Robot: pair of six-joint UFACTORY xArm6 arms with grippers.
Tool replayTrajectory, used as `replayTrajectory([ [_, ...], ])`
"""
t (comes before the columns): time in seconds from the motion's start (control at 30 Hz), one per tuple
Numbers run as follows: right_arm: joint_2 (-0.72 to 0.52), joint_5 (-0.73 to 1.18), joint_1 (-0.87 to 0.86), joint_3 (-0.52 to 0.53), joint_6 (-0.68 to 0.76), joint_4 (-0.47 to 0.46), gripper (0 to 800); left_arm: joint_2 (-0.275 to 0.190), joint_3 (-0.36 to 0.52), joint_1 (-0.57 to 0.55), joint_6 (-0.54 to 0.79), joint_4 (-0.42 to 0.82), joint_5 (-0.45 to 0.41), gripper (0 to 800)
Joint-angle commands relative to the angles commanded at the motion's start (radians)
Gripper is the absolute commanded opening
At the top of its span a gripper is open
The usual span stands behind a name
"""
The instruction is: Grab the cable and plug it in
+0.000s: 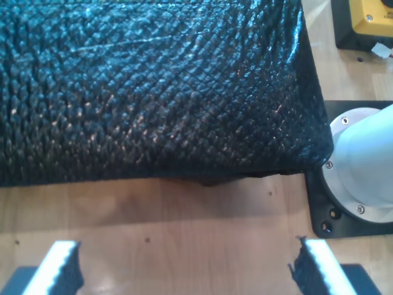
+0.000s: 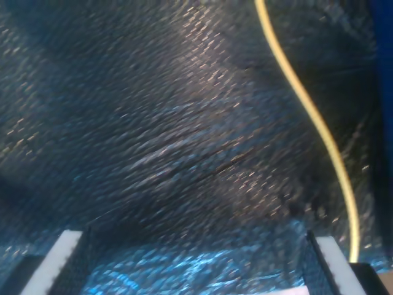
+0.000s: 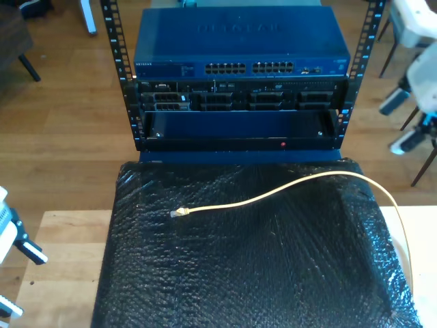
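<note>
cable: lies loose across the black textured mat, clear plug pointing toward the exterior view's left, so it's free to grab.
switch: sits in the rack past the mat, ports facing the cable, probably the plug's target.
my first hand: released, holding nothing, hovering over bare bench beside the mat's edge.
my second hand: also released, above the mat, cable just beside one finger.
hidden: the cable's far end runs off frame, and the second wrist view is blurry.

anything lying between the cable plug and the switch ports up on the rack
Nothing visible does. The plug lies on the black bubble-wrap mat, and the stretch of mat from it to the rack is bare. The ports on the blue switch face it openly.
</note>
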Motion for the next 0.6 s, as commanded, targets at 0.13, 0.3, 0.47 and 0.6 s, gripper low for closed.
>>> replayTrajectory([
  [0.13,0.015,-0.028,0.048,0.002,0.005,0.0,791,0.0,0.0,-0.025,-0.037,-0.002,-0.002,800],
  [0.3,0.038,-0.064,0.121,-0.003,0.032,0.0,791,0.0,0.0,-0.052,-0.072,-0.005,-0.002,800],
  [0.47,0.066,-0.12,0.195,-0.014,0.035,-0.006,786,0.003,0.0,-0.058,-0.083,-0.037,-0.003,800],
  [0.6,0.092,-0.123,0.238,-0.031,0.046,-0.006,786,0.002,0.0,-0.086,-0.086,-0.046,-0.005,800],
])
